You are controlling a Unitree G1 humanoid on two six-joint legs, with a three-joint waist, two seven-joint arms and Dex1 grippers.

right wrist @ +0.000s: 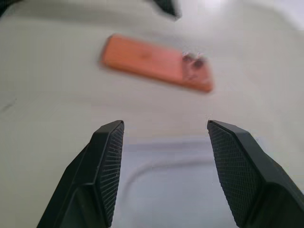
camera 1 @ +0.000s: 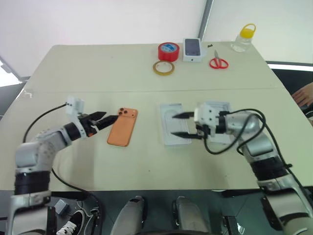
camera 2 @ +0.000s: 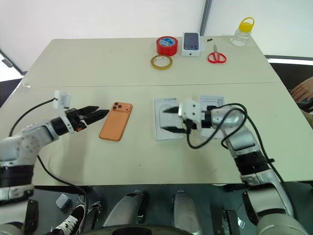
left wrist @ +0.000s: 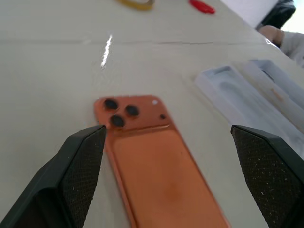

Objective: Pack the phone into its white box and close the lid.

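Black fingers of the right gripper (camera 1: 183, 126) stand apart with nothing between them, hovering over the near end of a shallow white tray (camera 1: 172, 123) that carries a moulded white insert with a rounded outline. Whether this tray is the white box or the lid cannot be told. To its right, across a clear strip of table, lies a second white rectangular piece (camera 1: 217, 108), largely hidden behind the right wrist; its contents cannot be seen. Neither piece holds the phone.

Over on the left, the left gripper (camera 1: 103, 119) is spread wide and empty, its tips just beside the camera corner of the phone (camera 1: 122, 127). That orange phone lies back-up on the beige table (camera 1: 98, 68), well apart from the white tray.

At the far edge stand a red tape roll (camera 1: 168, 51), a yellowish tape ring (camera 1: 163, 68), a small white box with a phone picture (camera 1: 192, 49), red scissors (camera 1: 218, 62) and a clear bottle with a yellow cap (camera 1: 244, 38).
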